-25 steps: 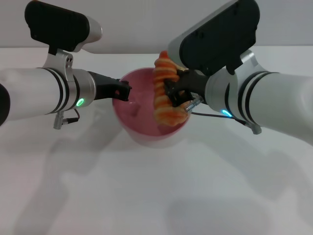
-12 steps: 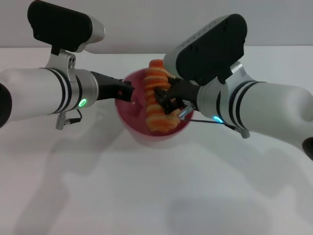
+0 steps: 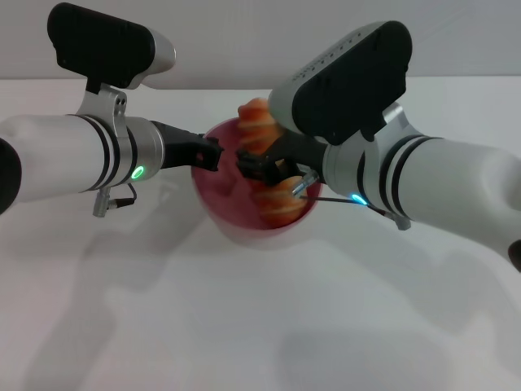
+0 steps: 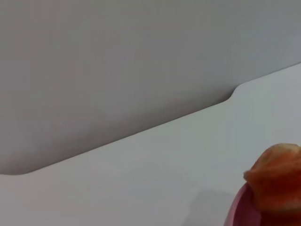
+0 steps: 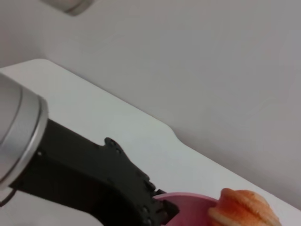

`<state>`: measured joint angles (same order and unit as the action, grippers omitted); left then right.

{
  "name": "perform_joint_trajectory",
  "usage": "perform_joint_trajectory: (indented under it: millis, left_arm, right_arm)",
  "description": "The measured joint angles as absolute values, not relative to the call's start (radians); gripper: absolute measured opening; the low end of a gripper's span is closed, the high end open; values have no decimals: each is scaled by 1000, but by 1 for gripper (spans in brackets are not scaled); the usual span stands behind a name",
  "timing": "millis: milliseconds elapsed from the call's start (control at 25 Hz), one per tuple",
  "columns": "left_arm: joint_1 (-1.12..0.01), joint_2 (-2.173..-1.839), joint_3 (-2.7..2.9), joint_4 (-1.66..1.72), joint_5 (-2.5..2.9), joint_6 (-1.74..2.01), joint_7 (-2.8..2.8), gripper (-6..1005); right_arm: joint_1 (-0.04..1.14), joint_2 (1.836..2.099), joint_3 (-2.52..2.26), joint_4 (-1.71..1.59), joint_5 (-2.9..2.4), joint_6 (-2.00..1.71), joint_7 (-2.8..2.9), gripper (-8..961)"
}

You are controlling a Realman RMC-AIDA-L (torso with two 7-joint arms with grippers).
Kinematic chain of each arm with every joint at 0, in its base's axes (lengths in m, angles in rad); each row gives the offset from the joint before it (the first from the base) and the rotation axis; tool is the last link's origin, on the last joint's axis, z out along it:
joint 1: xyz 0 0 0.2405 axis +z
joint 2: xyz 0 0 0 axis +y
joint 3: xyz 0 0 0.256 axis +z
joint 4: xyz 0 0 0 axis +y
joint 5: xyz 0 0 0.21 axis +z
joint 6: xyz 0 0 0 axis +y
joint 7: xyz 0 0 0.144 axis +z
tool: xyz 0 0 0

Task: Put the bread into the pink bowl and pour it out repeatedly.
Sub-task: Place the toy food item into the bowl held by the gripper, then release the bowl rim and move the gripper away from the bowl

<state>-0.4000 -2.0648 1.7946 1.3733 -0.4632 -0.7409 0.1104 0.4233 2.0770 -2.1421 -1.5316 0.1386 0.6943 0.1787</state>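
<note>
The pink bowl (image 3: 224,199) stands on the white table at the middle. My left gripper (image 3: 208,153) is shut on its left rim. The bread (image 3: 259,130), orange-brown with cream stripes, stands tilted in the bowl, its lower end (image 3: 281,208) down inside and its top above the rim. My right gripper (image 3: 262,166) is opening on the bread's middle from the right. In the left wrist view one end of the bread (image 4: 277,179) shows over the bowl's rim (image 4: 239,213). In the right wrist view the bread (image 5: 244,209), the bowl's rim (image 5: 188,199) and the left gripper (image 5: 155,213) appear.
A white table (image 3: 244,326) stretches in front of the bowl. A grey wall (image 3: 244,32) runs behind the table's far edge. Both forearms flank the bowl closely, left (image 3: 73,155) and right (image 3: 440,179).
My right gripper has carried the bread leftward and down, from over the bowl's right rim to deeper inside it. The left gripper and the bowl have stayed put.
</note>
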Motion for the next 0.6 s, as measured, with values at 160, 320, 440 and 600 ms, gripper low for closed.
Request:
perform_joint_trajectory:
  millis: [160,320,440,600]
  left_arm:
    - [-400,-2065,1794,1373,-463,-741,110,50]
    - [-400,-2065,1794,1370,-463,-739,111,50]
    - [-398,-2065,1792,1369,-463,-737,111,50]
    - [-394,-2064,1788,1354,-463,-736,111,50]
  right_arm:
    - [423,2077,-2154,-1536,138,698,179,699]
    - [412,2078,-2151,-1558,114,687,182,742]
    - [376,2078,-2140,-1599,27,659,179,742]
    - [305,2082,-2094,-1692,-122,608,184,741]
